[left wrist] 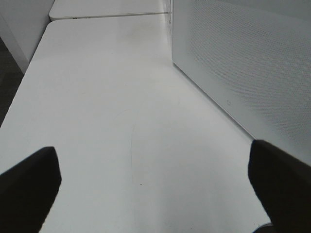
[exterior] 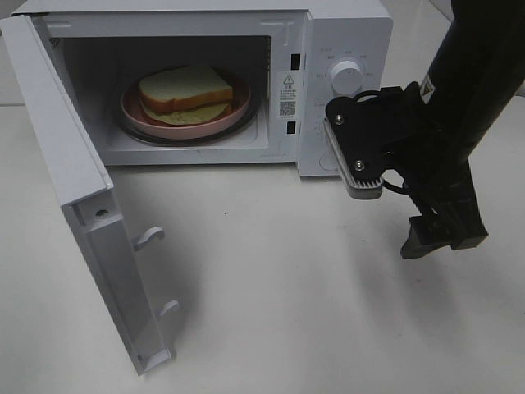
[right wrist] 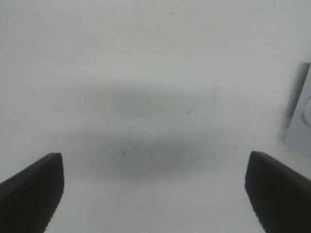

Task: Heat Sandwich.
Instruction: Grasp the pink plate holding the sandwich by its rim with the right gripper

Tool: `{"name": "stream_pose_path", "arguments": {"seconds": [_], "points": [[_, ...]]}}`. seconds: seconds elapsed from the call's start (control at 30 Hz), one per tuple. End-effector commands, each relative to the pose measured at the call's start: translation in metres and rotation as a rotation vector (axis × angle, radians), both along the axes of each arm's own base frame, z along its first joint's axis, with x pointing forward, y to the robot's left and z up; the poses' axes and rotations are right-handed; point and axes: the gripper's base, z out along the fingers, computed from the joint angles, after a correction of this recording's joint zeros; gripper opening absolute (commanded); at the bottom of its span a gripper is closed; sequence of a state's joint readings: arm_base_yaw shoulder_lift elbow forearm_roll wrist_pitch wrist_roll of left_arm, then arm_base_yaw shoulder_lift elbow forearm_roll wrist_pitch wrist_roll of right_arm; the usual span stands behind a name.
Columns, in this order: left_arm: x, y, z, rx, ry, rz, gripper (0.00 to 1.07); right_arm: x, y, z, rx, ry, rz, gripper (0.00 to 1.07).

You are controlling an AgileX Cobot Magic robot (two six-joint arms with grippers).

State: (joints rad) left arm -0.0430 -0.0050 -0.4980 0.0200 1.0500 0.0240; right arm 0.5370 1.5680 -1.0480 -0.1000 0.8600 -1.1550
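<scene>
Gaping wide over the table, the right gripper holds nothing. The left gripper is spread wide too, empty, touching nothing.

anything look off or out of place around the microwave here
Nothing looks spilled or damaged. The sandwich sits on the pink plate inside the microwave, its top slice slightly skewed so the yellow-green layer pokes out in front. The door stands wide open.

White microwave on white table, door swung open, pink plate inside
</scene>
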Motion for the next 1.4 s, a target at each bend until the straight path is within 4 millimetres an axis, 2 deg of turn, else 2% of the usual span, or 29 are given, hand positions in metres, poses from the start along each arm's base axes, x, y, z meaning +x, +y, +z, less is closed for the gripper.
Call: {"name": "stream_pose_path", "arguments": {"seconds": [0.03, 0.37, 0.77, 1.4], "points": [[-0.003, 0.0, 0.0, -0.008, -0.033, -0.001, 1.01, -0.002, 0.007, 0.003, 0.012, -0.028, 0.019, 1.0], [-0.003, 0.0, 0.0, -0.008, -0.033, -0.001, 1.01, 0.008, 0.041, 0.017, 0.029, -0.121, 0.12, 0.98], [-0.003, 0.0, 0.0, -0.008, -0.033, -0.001, 1.01, 0.034, 0.081, 0.011, 0.082, -0.183, 0.171, 0.96], [-0.003, 0.0, 0.0, -0.008, -0.033, -0.001, 1.01, 0.074, 0.115, 0.0, 0.14, -0.25, 0.181, 0.94]]}}
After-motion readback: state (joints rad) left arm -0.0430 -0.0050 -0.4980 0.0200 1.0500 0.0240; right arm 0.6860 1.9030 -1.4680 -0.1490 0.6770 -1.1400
